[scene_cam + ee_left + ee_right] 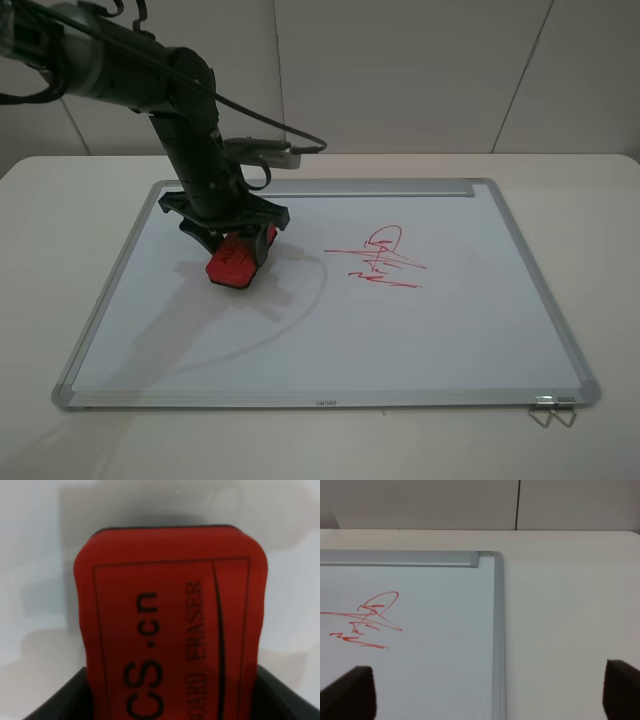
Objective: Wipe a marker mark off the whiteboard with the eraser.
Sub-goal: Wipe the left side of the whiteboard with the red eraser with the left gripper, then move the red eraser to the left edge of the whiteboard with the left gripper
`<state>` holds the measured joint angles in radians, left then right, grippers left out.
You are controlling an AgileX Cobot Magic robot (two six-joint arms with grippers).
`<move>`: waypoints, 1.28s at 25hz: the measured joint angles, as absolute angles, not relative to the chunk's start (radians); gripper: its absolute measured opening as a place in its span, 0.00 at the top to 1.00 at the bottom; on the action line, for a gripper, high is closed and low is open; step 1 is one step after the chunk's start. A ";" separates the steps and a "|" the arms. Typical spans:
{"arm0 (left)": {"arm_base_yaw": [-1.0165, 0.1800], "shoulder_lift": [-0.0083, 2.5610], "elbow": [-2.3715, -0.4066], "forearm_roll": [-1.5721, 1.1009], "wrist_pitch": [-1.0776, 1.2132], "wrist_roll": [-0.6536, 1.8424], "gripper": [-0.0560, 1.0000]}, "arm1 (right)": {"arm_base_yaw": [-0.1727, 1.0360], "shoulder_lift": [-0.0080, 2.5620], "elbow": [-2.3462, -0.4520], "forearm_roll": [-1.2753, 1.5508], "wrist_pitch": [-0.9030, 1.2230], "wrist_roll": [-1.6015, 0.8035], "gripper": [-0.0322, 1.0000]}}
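The whiteboard (400, 335) lies flat on the table, and part of it also fills the right wrist view (445, 655). My left gripper (236, 240) is shut on the red eraser (230, 264), which is held above the board's left-centre area. The left wrist view shows the eraser (170, 605) close up, with black lettering and dark fingers (55, 702) at its sides. The thin cursive marker mark does not show in any view. My right gripper (487, 695) is open, hovering off the board's right edge, and is out of the exterior view.
A denser red scribble (385, 258) crossed by horizontal strokes sits right of the eraser and is also in the right wrist view (367, 620). The tray strip (400, 188) runs along the far edge. A metal clip (553, 412) lies at the near right corner. The pale table (60, 200) surrounds the board.
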<state>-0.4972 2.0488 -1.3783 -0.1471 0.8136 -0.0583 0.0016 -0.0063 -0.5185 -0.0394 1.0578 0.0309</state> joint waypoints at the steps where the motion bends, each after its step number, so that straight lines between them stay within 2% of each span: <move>1: -0.491 2.029 -1.378 -0.131 0.822 -0.075 0.40 | 0.002 -0.006 -0.519 -0.039 1.058 0.031 0.17; 6: -0.470 1.940 -1.321 -0.047 0.848 -0.187 0.40 | 0.002 -0.006 -0.519 -0.039 1.058 0.031 0.17; 20: -0.457 1.803 -0.930 0.017 0.696 -0.409 0.40 | 0.002 -0.006 -0.519 -0.039 1.058 0.031 0.17; 32: -0.431 1.803 -0.814 0.017 0.516 -0.464 0.40 | 0.002 -0.006 -0.519 -0.039 1.058 0.031 0.17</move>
<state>-0.4306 1.8029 -0.8144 0.0174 0.5162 -0.4645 0.0016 -0.0063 -0.5185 -0.0394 1.0578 0.0309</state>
